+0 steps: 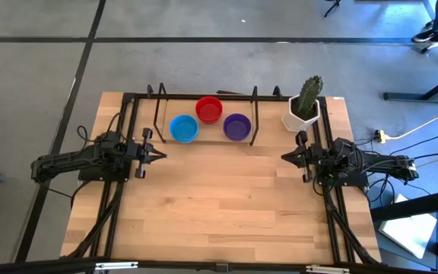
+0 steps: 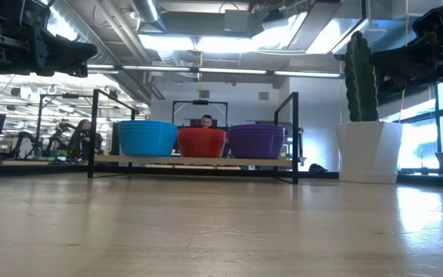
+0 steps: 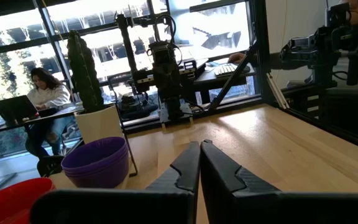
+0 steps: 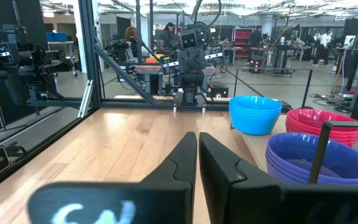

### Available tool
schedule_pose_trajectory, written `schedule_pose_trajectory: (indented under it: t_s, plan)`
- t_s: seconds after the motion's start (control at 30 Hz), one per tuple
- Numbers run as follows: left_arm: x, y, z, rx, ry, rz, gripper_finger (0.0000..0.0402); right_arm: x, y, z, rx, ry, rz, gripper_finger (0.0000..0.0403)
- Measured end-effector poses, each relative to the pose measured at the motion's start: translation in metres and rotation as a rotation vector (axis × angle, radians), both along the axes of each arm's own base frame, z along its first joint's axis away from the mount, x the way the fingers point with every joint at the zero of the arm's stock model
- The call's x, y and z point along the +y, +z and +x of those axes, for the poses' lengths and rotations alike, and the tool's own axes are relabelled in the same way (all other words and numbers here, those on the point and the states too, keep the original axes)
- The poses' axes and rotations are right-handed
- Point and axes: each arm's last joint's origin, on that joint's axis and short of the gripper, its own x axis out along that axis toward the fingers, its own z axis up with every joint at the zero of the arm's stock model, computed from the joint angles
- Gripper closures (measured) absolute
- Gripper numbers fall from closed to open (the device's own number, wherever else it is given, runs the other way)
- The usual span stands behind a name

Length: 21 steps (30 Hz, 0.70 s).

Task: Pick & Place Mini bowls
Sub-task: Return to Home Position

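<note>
Mini bowls (image 2: 201, 142) are what we're watching, folks! Broad wooden table (image 1: 219, 205), an arm tucked in at each side. The left pincer (image 1: 161, 154) is pressed closed with nothing in it, and the right pincer (image 1: 284, 157) is likewise closed and empty. At the far side is a low shelf (image 2: 198, 161) carrying three nested stacks. The blue stack (image 1: 183, 129) is nearest the left arm, the red stack (image 1: 209, 109) is set back in the middle, and the purple stack (image 1: 236, 126) is toward the cactus pot (image 1: 303, 116). These look like light, stiff, smooth plastic to me, so likely slippery and prone to lifting as a clump. I'd pinch the top rim gently, one finger inside and one outside.
</note>
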Motion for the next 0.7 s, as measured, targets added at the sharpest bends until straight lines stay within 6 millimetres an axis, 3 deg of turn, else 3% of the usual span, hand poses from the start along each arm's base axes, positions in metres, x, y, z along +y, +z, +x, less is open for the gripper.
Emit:
schedule_pose_trajectory:
  t_s: [0.7]
  plan:
    - [0.0, 0.0, 0.0, 0.0, 0.0, 0.0, 0.0392, 0.0, 0.0, 0.0, 0.0, 0.0, 0.0, 0.0382]
